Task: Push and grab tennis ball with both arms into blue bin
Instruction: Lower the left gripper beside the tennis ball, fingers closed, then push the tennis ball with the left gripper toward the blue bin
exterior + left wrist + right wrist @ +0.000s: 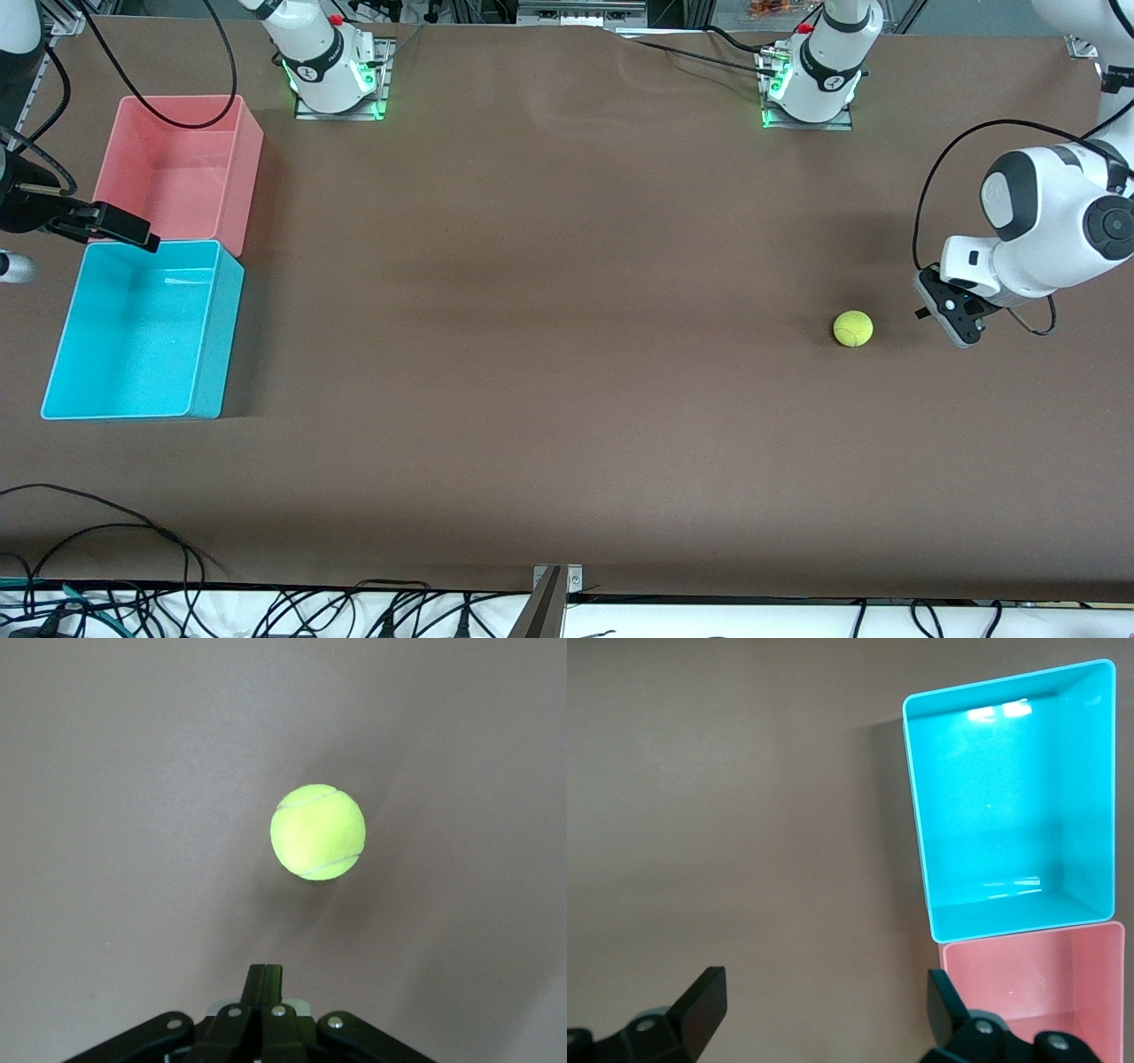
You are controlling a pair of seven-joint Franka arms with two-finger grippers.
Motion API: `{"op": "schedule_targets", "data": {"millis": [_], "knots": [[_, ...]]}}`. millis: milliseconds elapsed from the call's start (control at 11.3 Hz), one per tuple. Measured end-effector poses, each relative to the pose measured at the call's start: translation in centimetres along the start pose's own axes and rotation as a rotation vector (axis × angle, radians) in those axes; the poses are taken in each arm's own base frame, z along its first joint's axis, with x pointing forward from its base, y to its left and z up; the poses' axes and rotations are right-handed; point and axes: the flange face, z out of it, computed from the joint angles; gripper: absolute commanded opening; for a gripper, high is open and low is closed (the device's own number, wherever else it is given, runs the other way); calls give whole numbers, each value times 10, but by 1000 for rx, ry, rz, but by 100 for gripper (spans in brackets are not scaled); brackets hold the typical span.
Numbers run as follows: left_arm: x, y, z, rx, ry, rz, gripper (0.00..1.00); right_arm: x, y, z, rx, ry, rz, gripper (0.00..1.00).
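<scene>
At the far left of the front frame the right gripper point(120, 226) hangs over the seam where the pink bin point(182, 111) meets the blue bin point(213, 354), its jaws spread wide and empty; the right wrist view shows both fingers point(700, 1005) well apart with bare table between them. This arm waits, and a sound plan would be to keep it so until the ball comes within reach. The blue bin sits in the middle left of the frame, lower than the pink one and touching it, and is empty. The wide brown table point(549, 354) across the centre holds nothing between bin and ball, so the roll has a free lane. At the right of the frame, about mid height, the ball point(852, 328) rests on the table, well apart from the blue bin. Just beside it, further right, is the left gripper point(952, 312), above the table and pointing down, its jaws pressed together on nothing; in the left wrist view the fingertips point(264, 979) point at the ball point(317, 831) with a gap showing, so no contact yet. To push well, I judge the closed tips should meet the ball dead centre and low, aimed along the line to the waiting arm; an off-centre touch would likely send it curving away, and a hard shove could carry it off the table
</scene>
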Motion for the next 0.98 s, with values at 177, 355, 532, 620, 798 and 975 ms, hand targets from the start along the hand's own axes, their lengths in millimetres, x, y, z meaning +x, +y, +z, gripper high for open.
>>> {"op": "schedule_targets", "data": {"millis": [177,355,532,620,798,975], "knots": [[-1,-1,13,-16,-6,-2,0,0,0,0,0,0,0,100],[-1,-3,28,-21,-7,10,0,0,0,0,0,-1,0,100],[0,-8,46,0,1,81,0,0,0,1,0,-1,0,100],[1,-11,54,20,7,111,0,0,0,1,0,-1,0,100],[3,-16,68,55,16,184,0,0,0,1,0,-2,0,100],[4,-19,76,80,21,249,0,1,0,1,0,-2,0,100]]}}
